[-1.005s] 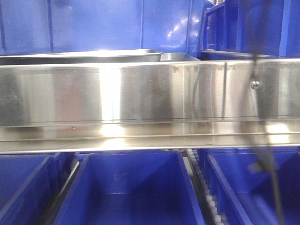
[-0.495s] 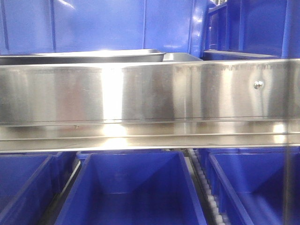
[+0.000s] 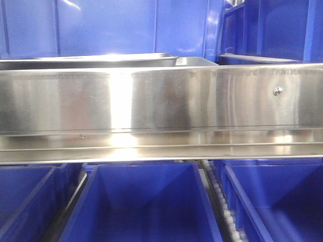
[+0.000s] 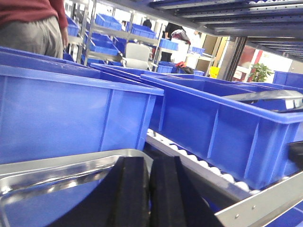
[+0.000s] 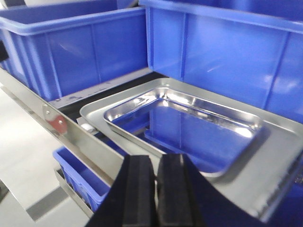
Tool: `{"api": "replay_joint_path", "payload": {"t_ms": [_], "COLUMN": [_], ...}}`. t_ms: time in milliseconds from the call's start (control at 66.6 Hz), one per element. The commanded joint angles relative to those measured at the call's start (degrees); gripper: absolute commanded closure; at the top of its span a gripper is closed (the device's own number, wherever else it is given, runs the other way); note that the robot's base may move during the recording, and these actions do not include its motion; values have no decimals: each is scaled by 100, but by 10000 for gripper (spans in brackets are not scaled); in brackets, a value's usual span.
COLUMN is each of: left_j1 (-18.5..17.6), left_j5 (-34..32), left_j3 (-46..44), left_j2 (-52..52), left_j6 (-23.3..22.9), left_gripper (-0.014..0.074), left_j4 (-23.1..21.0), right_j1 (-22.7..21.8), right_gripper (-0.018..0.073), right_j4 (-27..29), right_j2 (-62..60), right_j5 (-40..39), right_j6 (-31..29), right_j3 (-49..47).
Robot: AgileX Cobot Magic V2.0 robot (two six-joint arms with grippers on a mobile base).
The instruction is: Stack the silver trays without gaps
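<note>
Two silver trays (image 5: 189, 125) sit nested, slightly askew; our left gripper (image 4: 149, 189) and right gripper (image 5: 156, 189) are both pressed together, empty. We should square the rims evenly.

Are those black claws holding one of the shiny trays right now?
No. Both the left gripper and right gripper are shut on nothing, hovering above the trays.

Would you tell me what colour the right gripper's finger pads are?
Black, on both pads; the right wrist view shows them best.
</note>
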Motion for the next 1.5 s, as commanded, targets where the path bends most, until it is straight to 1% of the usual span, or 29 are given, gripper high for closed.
{"api": "replay_joint_path", "payload": {"t_ms": [0,120,345,945,1050,1155,1215,1290,1335,1380,1425,1455,1485], "left_j1": [-42,-42,-42,-42,-42,-42,-42,-42,-42,-42,-42,-42,-42], "left_j5": [-117,-117,-117,-117,-117,-117,-117,-117,-117,-117,-117,-117,-117], "left_j3": [74,74,74,74,74,74,74,74,74,74,74,74,74], "left_j2": [-166,-193,-193,-193,-193,-193,-193,-193,-193,-193,-193,-193,-193], "left_j6": [9,9,9,9,9,9,9,9,9,9,9,9,9], "left_gripper": [592,592,592,592,592,592,592,592,592,592,592,592,592], "left_j4": [73,73,73,73,73,73,73,73,73,73,73,73,73], "right_j1": [-4,-4,-4,-4,-28,-67,-267,-758,-1100,-1466,-1843,-2060,-2326], "right_gripper": [577,577,577,577,577,577,577,577,577,577,577,577,577], "right_j4": [-85,-85,-85,-85,-85,-72,165,775,1150,1591,2058,2298,2521], "right_j2": [-379,-837,-1306,-1348,-1348,-1408,-1541,-1753,-1885,-2018,-2149,-2220,-2306], "right_j5": [-137,-125,4,4,245,180,180,169,81,-156,-433,-643,-854], "right_j6": [-38,-38,-38,-38,-81,-801,-1158,-1910,-2527,-3284,-3898,-4175,-4333], "right_j3": [197,397,414,414,414,576,705,910,1047,1210,1409,1514,1653]}}
